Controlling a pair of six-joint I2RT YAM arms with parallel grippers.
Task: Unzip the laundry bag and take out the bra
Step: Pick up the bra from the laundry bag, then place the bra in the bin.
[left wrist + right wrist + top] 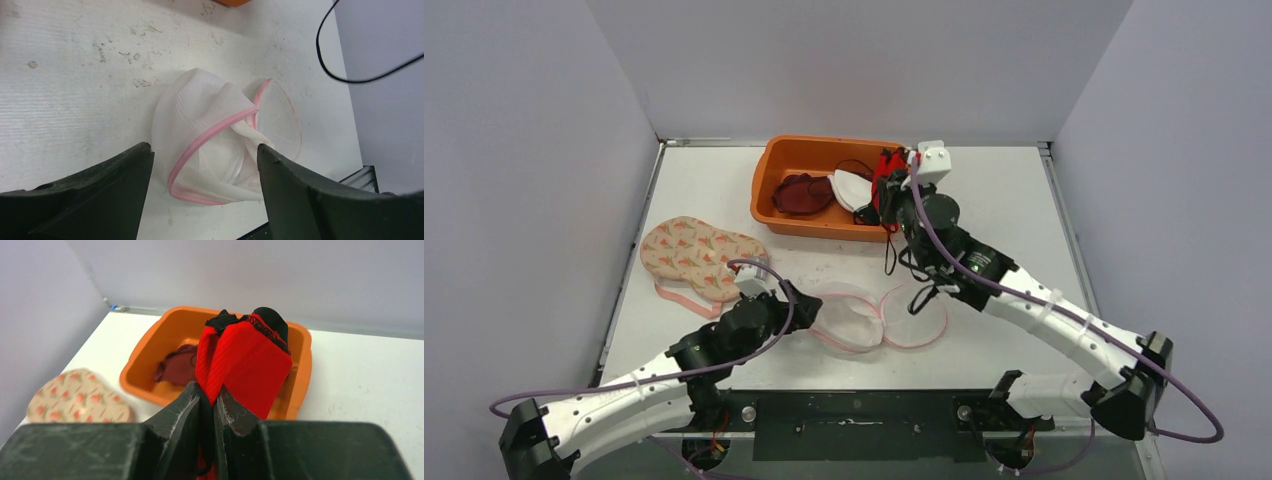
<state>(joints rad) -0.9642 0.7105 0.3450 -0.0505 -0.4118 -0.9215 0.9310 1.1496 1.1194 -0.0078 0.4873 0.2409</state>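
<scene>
The laundry bag [879, 318], white mesh with a pink zipper edge, lies crumpled and gaping on the table near the front. My left gripper [809, 305] stands open at its left end. In the left wrist view the bag [215, 125] lies just beyond the spread fingers of that gripper [204, 147], which hold nothing. My right gripper [889, 190] is shut on a red bra with black trim [890, 165], held up over the right end of the orange bin [769, 185]. In the right wrist view the bra [245, 360] rises from the closed gripper [216, 392].
The orange bin [141, 352] at the back holds a maroon bra [802, 194] and a white one [852, 187]. A floral padded piece [694, 252] lies on the table at the left. A thin black strap [890, 250] dangles under the right gripper. Grey walls enclose the table.
</scene>
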